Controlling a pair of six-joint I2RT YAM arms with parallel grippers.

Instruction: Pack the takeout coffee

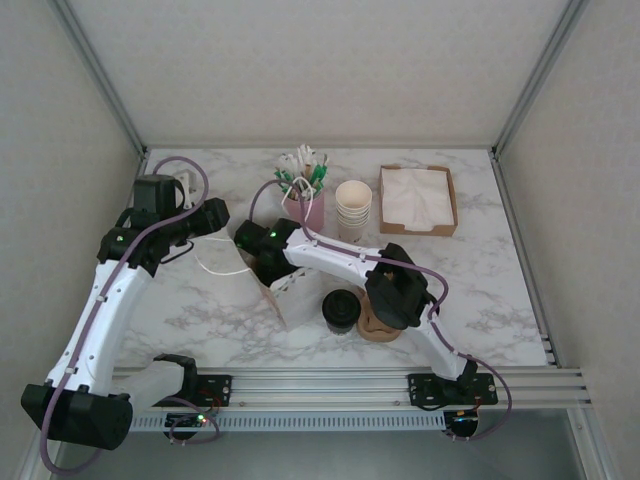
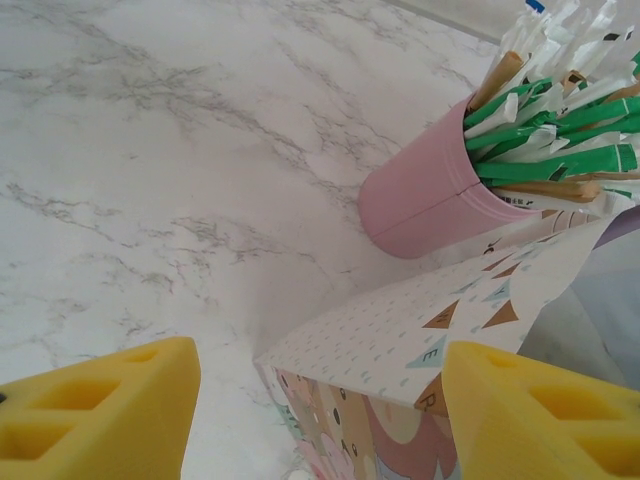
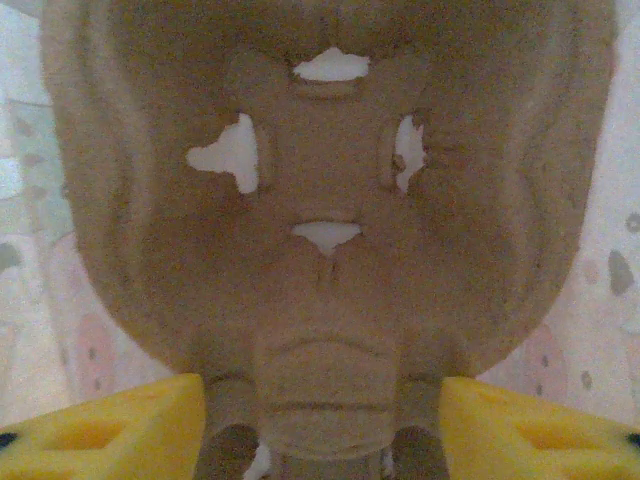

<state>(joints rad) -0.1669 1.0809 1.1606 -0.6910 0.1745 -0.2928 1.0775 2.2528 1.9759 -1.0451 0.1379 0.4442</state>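
Marbled white table [image 1: 480, 300], walled on three sides, with a patterned paper bag [image 1: 295, 300] standing open near its middle. The coffee [image 1: 342, 308] stands on the table just beside the bag, on the side nearer the right arm's base. Its lid is on and it is not yet packed. Beyond the bag stand a pink cup [image 2: 420, 205] of sticks and sachets, a stack of cream cups [image 1: 353, 208] and a napkin tray [image 1: 455, 200].

The right gripper [image 3: 322, 420] is down inside the bag. Its yellow fingers are spread wide with the lower edge of a brown pulp carrier [image 3: 320, 250] between them. The carrier seems to touch neither pad, so I judge it is not gripped, though the view is too close to be sure. The left gripper [image 2: 320, 400] hangs high over the table to the left of the bag, fingers well apart, gripping nothing.

Several things could go wrong from here:
- **Bag:** nothing holds it, so a wrist lifting out could catch its wall or the carrier and drag or topple it.
- **Carrier:** if it sits tilted inside the bag, the coffee may not seat in a well and could lean and spill.
- **Right arm:** its elbow hangs close over the coffee, and a careless swing could knock it.
- **Grip:** too hard a squeeze might buckle the coffee or pop its lid.
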